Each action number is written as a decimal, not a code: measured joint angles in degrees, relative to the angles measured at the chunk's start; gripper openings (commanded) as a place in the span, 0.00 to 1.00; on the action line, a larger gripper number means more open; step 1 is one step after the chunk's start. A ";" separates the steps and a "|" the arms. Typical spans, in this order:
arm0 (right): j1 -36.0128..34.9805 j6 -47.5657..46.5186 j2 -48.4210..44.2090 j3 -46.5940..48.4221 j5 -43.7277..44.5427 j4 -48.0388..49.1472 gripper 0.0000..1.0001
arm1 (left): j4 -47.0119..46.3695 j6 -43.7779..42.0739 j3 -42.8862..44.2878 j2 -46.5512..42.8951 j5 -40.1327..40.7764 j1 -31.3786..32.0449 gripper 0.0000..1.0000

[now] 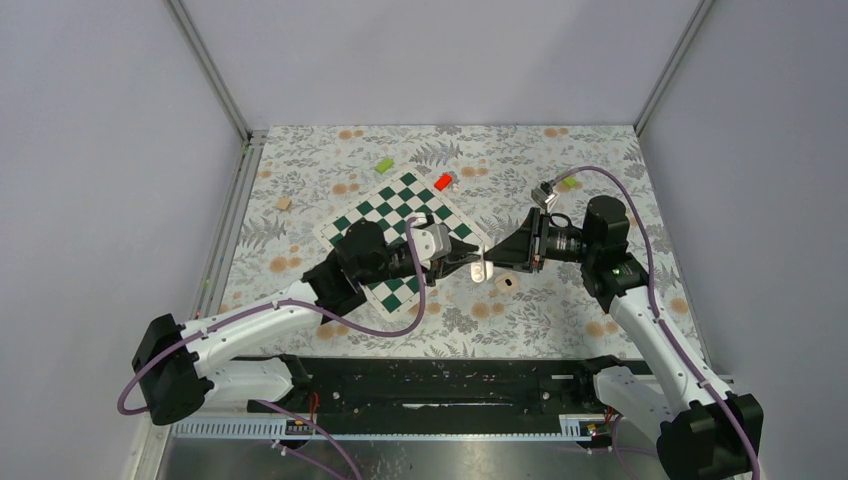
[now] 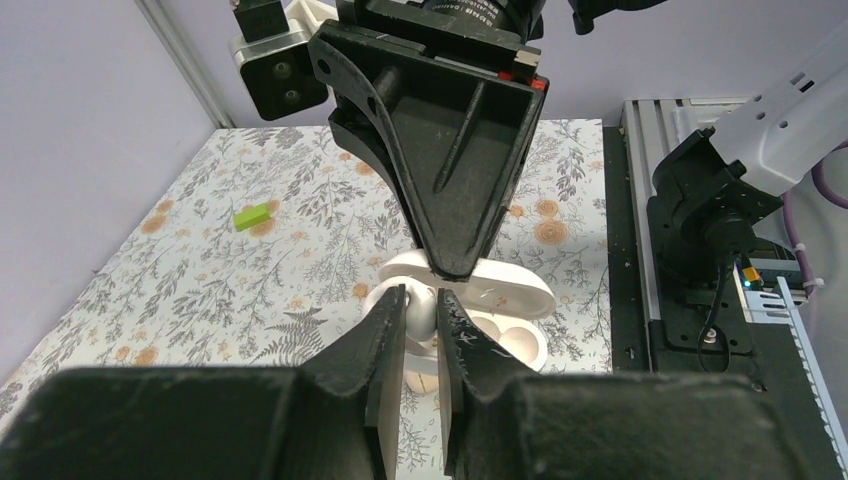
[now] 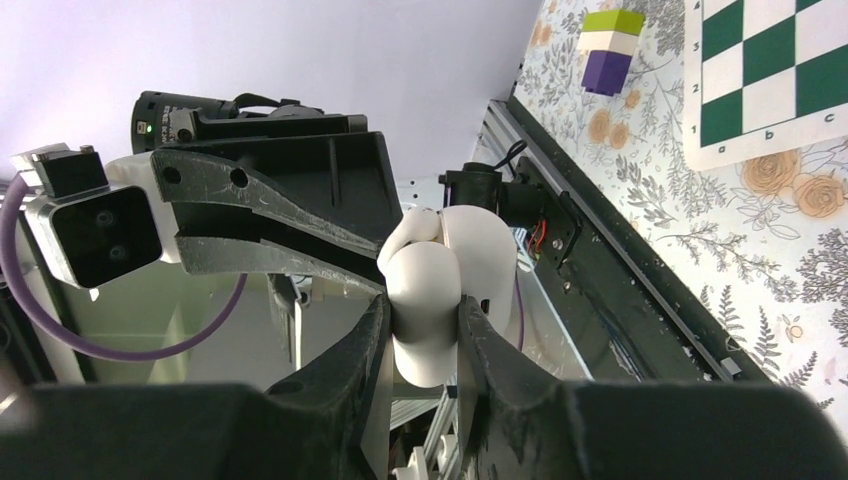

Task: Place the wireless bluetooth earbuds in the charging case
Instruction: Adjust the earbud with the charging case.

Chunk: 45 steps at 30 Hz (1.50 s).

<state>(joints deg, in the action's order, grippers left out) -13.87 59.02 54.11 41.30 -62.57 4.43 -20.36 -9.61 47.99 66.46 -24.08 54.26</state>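
Left claw (image 2: pixel 422 298) pinches one earbud (image 2: pixel 421 318), seemingly just above the one charging case (image 2: pixel 515 292) clamped by right claw (image 3: pixel 425 305).

The chessboard (image 3: pixel 765 60) border reads a, b, c.

Left arm (image 1: pixel 250 322) and right arm (image 1: pixel 650 335): white link shells, chunky black joint housings. Purple cable (image 1: pixel 121 398) runs along the left one, second purple cable (image 1: pixel 600 169) along the right. Both bolt to a black base rail (image 1: pixel 450 378), bottom of the top view. Left gripper (image 2: pixel 422 300) and right gripper (image 3: pixel 425 310): matte black, tapered wedge fingers, ribbed outer faces, round holes near the root. Pale grey camera block (image 3: pixel 90 232) with two dark round recesses, left of the right wrist view. Green LED (image 3: pixel 150 127) on a black motor housing, upper left.
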 measured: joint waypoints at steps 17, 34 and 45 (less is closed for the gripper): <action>0.00 8.87 0.83 -2.51 -4.39 11.08 0.00 | -0.24 -0.42 -0.90 -1.60 -4.22 -0.63 0.10; 0.00 10.54 0.94 -2.60 -4.11 13.25 0.00 | -0.57 0.46 -0.87 -1.46 -5.03 -0.68 0.33; 0.00 10.54 1.20 -3.04 -4.13 14.29 0.00 | 0.81 0.66 -0.42 -1.70 -4.70 -0.68 0.33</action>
<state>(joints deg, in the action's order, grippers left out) -13.87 69.56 55.31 38.26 -66.70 18.72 -19.55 -8.95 47.57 64.75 -28.77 53.58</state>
